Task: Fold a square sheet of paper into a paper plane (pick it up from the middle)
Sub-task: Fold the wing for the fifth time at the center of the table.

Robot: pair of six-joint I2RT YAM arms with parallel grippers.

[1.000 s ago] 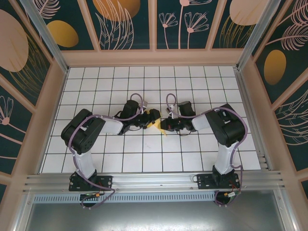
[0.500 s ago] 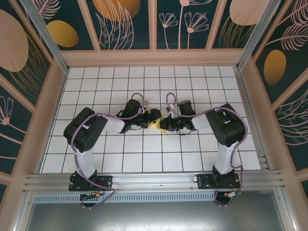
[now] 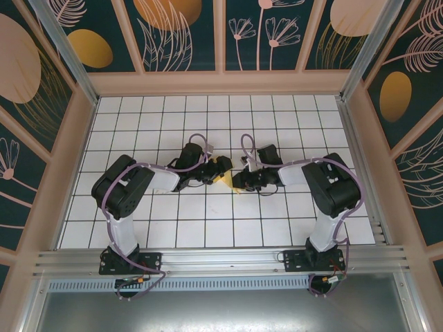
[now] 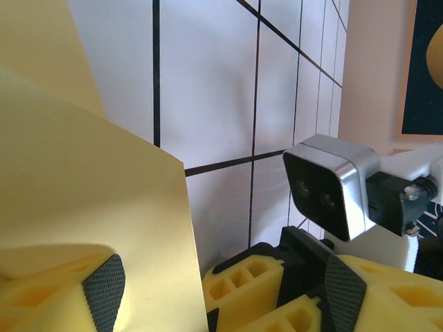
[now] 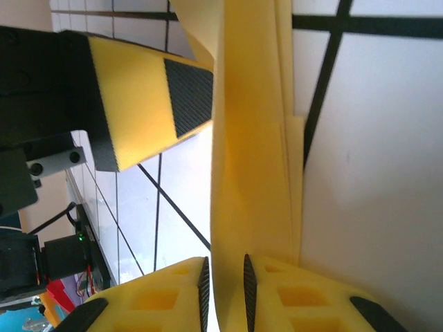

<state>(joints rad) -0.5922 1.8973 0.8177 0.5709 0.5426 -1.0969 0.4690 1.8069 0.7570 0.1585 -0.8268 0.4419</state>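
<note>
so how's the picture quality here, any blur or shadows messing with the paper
Top external: even light and sharp, but the paper is only a small yellow patch. Left wrist: the paper is very close, with a soft shadow across its lower part. Right wrist: the folded paper is close and slightly soft, throwing a faint shadow on the white tile to its right. No glare.

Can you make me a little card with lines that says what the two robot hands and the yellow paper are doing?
Paper: yellow paper, folded into several layers
Right gripper: part open, with the paper between its fingers
Left gripper: open, close beside the paper
How they stand: the two grippers face each other, tip to tip
Where: over the middle of the white tiled table
</note>
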